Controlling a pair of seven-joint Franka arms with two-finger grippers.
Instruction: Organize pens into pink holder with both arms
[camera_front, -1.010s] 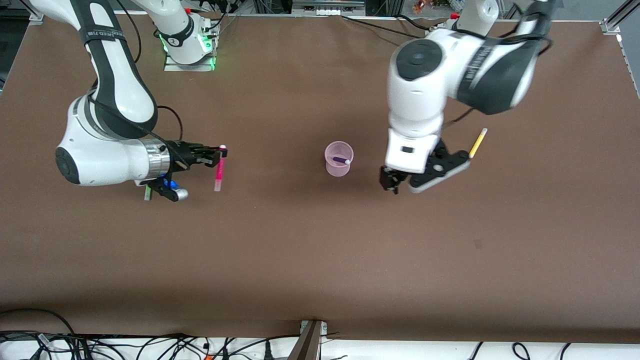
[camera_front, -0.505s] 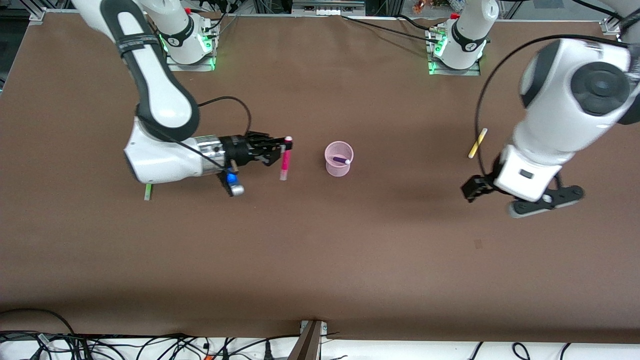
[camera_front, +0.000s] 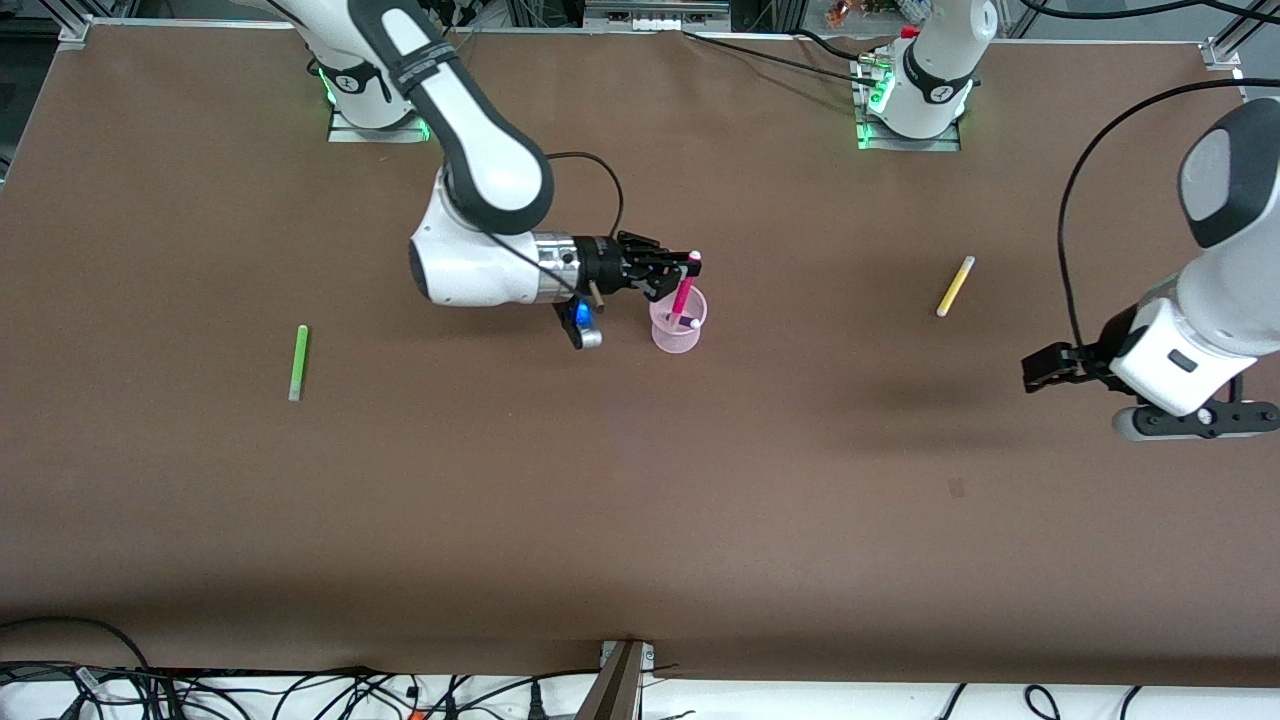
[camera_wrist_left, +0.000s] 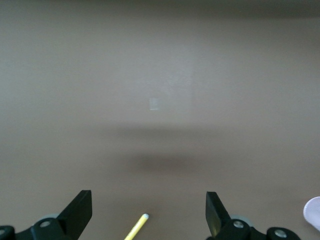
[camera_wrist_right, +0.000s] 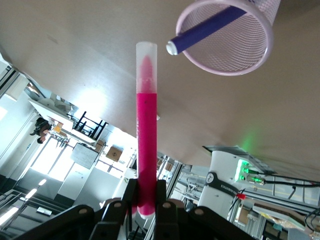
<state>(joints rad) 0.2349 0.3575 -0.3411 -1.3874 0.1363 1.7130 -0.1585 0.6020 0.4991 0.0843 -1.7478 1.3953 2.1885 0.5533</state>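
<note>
The right claw clenches the slim magenta pink pen near its upper end, hanging over the small translucent pale-pink plastic cup, where a dark purple pen leans inside. The left claw hangs released over the brown tabletop at its own arm's end. A yellow pen and a light green pen lie flat, well apart.
</note>
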